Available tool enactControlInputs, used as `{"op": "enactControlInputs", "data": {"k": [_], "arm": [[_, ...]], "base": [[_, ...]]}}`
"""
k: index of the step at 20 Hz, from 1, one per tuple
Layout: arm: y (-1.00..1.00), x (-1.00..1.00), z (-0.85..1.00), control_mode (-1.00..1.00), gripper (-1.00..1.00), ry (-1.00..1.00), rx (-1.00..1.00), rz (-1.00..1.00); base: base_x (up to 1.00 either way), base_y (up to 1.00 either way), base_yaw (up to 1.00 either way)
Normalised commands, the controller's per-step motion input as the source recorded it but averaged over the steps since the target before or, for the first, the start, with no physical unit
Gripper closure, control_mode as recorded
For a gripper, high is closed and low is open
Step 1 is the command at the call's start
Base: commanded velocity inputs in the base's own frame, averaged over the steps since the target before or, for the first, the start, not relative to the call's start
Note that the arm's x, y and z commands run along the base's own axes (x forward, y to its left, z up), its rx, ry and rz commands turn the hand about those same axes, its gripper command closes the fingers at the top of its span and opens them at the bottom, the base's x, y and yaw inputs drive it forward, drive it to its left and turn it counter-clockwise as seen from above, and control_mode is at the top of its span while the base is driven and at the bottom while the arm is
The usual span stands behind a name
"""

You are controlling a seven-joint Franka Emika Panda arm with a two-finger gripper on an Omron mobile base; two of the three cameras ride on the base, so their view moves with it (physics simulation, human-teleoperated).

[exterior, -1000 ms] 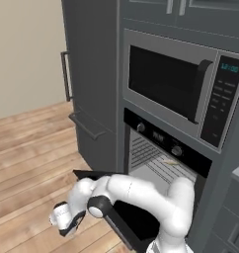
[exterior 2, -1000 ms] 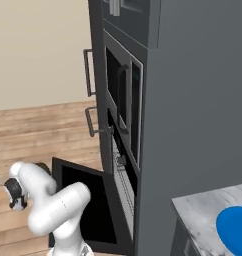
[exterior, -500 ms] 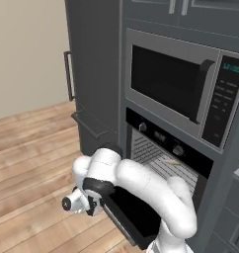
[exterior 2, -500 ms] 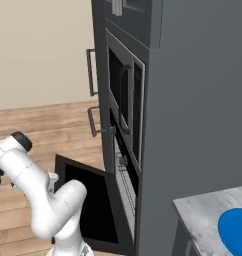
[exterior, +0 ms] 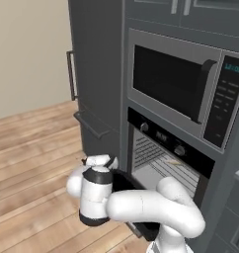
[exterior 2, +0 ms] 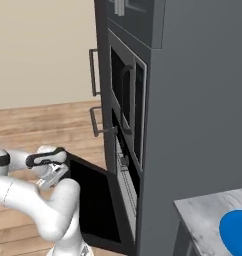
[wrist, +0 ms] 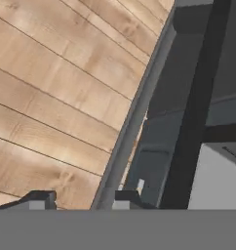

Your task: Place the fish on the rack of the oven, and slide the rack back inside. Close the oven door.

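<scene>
The oven [exterior: 166,139] stands open, its oven door [exterior 2: 90,200] folded partway down. Inside lies the rack [exterior: 158,170] of grey wires with the small pale fish [exterior: 173,162] on it. My gripper [wrist: 83,200] hovers at the door's front edge, by the left corner [exterior: 99,160] and above the dark panel [exterior 2: 53,174]. The door's silver handle bar [wrist: 139,102] runs down between the fingertips, close beside the right fingertip [wrist: 127,197]. Bare floor shows between the bar and the left fingertip [wrist: 39,200]. The jaws are narrow and stand apart, clamping nothing.
The microwave [exterior: 176,84] sits right above the oven. Tall grey cabinets with a vertical handle [exterior: 71,74] and a drawer handle [exterior: 92,126] stand to the left. Wooden floor [exterior: 32,163] spreads in front. A blue plate [exterior 2: 235,232] lies on the marble counter [exterior 2: 203,215].
The arm has swung up from low near the floor to the front edge of the lowered door. The fingers have drawn closer together around the handle bar.
</scene>
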Motion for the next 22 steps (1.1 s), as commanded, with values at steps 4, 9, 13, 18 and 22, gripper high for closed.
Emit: {"op": "enactControlInputs", "data": {"k": [4, 9, 13, 18, 22], "arm": [[0.0, -0.01, 0.0, -1.0, -1.0, -0.51, -0.93, -0.55], [0.0, -0.06, 0.0, -1.0, -1.0, -0.53, -0.94, -0.58], [-0.01, 0.0, -0.05, -1.0, -1.0, -0.52, -0.85, -0.54], [-0.15, 0.01, -0.25, -1.0, -1.0, -0.42, -0.74, -0.51], [-0.34, 0.22, -0.39, -1.0, -1.0, -0.29, -0.67, -0.48]], "base": [[0.0, 0.0, 0.0], [0.0, 0.0, 0.0], [0.0, 0.0, 0.0], [0.0, 0.0, 0.0], [0.0, 0.0, 0.0]]}}
